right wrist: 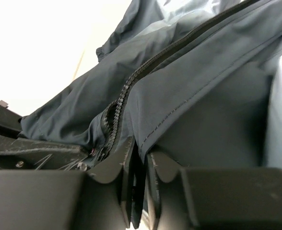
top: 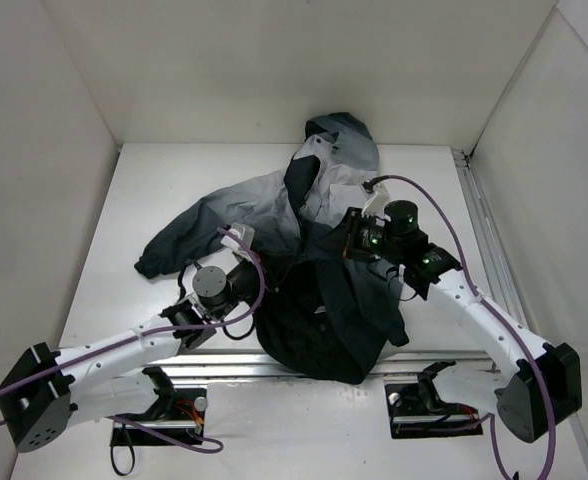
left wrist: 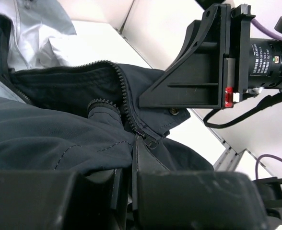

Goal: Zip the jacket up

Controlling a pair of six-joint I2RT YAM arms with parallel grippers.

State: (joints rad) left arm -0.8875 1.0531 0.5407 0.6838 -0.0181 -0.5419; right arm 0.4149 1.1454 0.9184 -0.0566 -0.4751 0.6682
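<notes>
White table point(top: 174, 190), enclosed by white walls point(top: 34, 150) on the left, far and right sides. On it, one jacket point(top: 274, 205), crumpled and roughly central: hood point(top: 344, 135) at the far end close to the back wall; one sleeve point(top: 174, 245) stretched out towards the left, dark at the cuff; pale grey upper body; dark hem point(top: 314, 360) bunched at the near side and lapping over a metal rail point(top: 424, 357) that crosses the table there. A second rail point(top: 486, 235) runs along the right edge. Two black base plates point(top: 159, 428) point(top: 436, 412) sit at the near edge, well apart.
</notes>
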